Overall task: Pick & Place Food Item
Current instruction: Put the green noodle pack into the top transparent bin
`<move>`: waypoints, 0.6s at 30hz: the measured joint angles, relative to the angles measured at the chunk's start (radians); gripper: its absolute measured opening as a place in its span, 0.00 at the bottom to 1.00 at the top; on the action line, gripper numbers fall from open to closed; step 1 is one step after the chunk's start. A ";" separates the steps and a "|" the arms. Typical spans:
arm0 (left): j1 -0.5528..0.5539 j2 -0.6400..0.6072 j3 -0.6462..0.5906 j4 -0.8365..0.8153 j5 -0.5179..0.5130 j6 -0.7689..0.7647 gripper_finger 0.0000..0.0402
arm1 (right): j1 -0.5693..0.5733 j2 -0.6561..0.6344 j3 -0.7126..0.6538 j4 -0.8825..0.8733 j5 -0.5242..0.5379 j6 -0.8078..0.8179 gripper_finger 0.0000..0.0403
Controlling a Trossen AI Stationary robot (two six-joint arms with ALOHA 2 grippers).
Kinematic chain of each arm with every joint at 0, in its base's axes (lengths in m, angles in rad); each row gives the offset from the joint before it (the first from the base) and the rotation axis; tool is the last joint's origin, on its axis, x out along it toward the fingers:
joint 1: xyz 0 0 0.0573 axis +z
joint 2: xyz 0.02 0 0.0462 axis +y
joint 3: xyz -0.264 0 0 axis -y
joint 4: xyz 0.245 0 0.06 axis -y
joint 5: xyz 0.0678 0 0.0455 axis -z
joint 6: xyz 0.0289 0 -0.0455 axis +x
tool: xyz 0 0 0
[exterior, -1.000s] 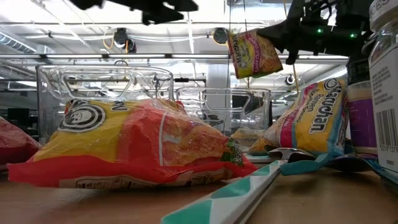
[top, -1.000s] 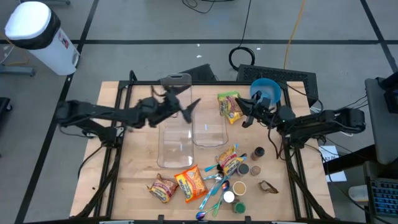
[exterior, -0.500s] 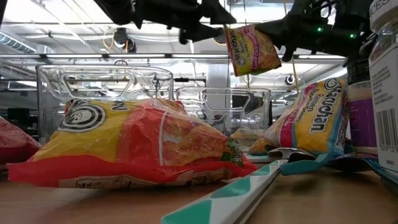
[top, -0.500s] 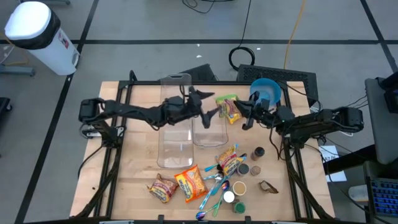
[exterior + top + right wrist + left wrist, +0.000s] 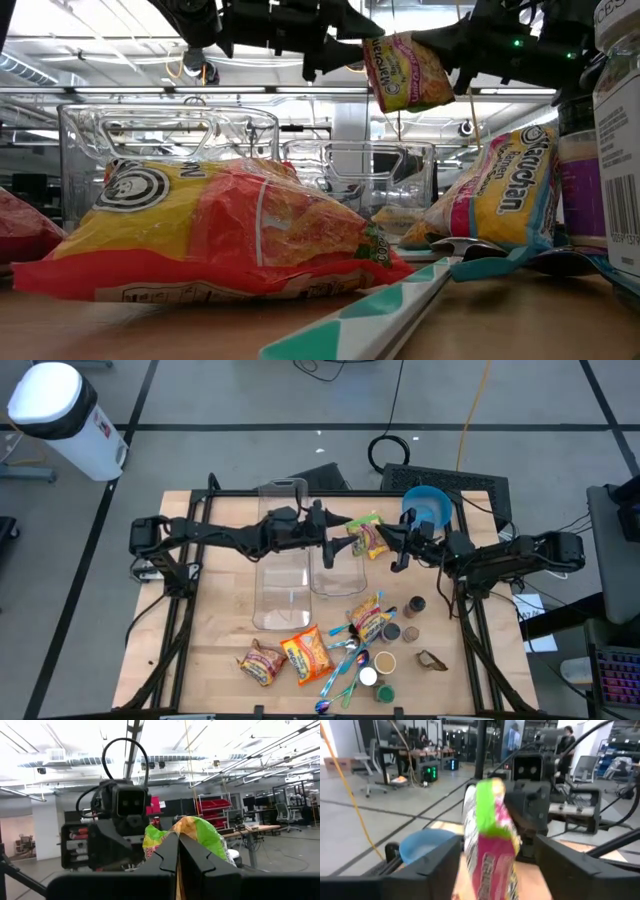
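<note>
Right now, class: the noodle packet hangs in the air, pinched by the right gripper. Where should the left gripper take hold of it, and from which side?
The noodle packet hangs upright from the right gripper, which pinches its edge on that side. The left gripper should probably take the free opposite edge, coming level from its own side, fingers straddling the thin flat pack.

Beyond the table [image 5: 200,620], a white bin [image 5: 60,415] stands at its far left corner; a cable coil [image 5: 395,452] and yellow cord [image 5: 470,410] lie behind.
</note>
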 joint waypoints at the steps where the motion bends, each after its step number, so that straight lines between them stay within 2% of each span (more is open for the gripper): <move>1: 0.000 0.000 0.000 -0.003 0.000 -0.003 0.55 | 0.000 0.000 0.000 -0.001 0.000 0.001 0.00; 12: 0.012 0.000 0.000 0.014 -0.002 0.019 0.06 | 0.000 0.000 0.000 -0.060 0.000 0.003 0.00; 15: 0.023 -0.018 -0.001 -0.020 -0.001 0.072 0.02 | 0.000 -0.004 0.000 -0.072 -0.001 -0.001 0.01; 18: 0.044 -0.089 -0.001 -0.114 0.004 0.122 0.04 | 0.000 -0.035 0.000 -0.134 -0.002 -0.027 0.09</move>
